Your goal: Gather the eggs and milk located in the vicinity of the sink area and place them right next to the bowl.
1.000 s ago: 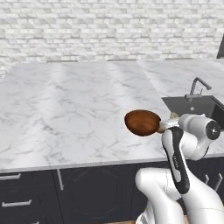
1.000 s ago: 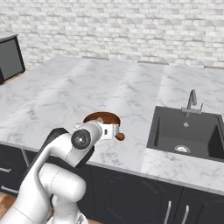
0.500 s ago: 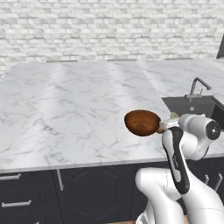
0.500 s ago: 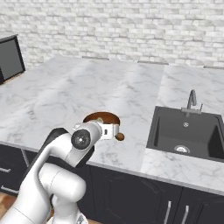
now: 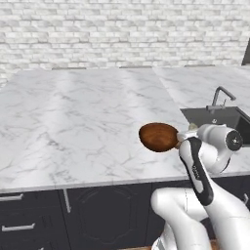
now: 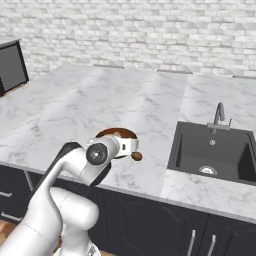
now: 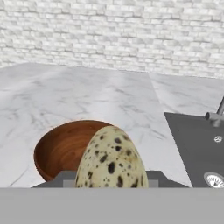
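A pale beige speckled egg (image 7: 111,159) sits between my fingers, and my gripper (image 7: 111,178) is shut on it. Just behind it stands the reddish-brown wooden bowl (image 7: 65,148), close to the counter's front edge. From the right base view my gripper (image 6: 131,146) hovers low at the bowl's (image 6: 116,134) right side, and a reddish-brown egg (image 6: 136,156) lies on the counter touching distance from the bowl. The left base view shows the bowl (image 5: 157,136) just left of my hand. The dark sink (image 6: 212,150) lies to the right. The milk is out of view.
A curved silver faucet (image 6: 218,114) stands behind the sink basin. A dark appliance (image 6: 11,67) sits at the counter's far left. The marble counter (image 5: 78,122) stretches wide to the left and back, ending at a white brick wall.
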Robot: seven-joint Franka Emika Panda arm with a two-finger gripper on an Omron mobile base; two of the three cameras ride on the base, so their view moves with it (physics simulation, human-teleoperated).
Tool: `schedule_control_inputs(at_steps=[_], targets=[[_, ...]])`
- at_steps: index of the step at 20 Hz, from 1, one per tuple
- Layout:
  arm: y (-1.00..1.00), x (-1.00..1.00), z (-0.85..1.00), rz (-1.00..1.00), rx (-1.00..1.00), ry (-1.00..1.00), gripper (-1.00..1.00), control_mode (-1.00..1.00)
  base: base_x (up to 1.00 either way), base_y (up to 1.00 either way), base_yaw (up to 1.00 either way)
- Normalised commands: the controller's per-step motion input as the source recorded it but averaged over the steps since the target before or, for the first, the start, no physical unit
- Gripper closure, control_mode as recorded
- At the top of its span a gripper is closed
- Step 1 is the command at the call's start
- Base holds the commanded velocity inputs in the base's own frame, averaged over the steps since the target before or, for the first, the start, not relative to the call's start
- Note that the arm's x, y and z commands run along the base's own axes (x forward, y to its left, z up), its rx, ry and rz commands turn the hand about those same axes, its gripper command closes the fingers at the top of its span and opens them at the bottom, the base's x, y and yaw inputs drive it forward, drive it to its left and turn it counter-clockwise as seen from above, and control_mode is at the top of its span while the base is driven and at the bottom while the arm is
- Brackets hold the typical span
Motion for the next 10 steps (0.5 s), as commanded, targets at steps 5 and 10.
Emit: schedule_control_inputs(at_steps=[5,10], targets=[[-0.17,0.0,0.0,0.11,-0.02,0.02,1.0,-1.0,0.0,0.0,0.0],[-0.32,0.0,-0.01,0.22,-0.23,0.0,1.0,-1.0,0.0,0.0,0.0]])
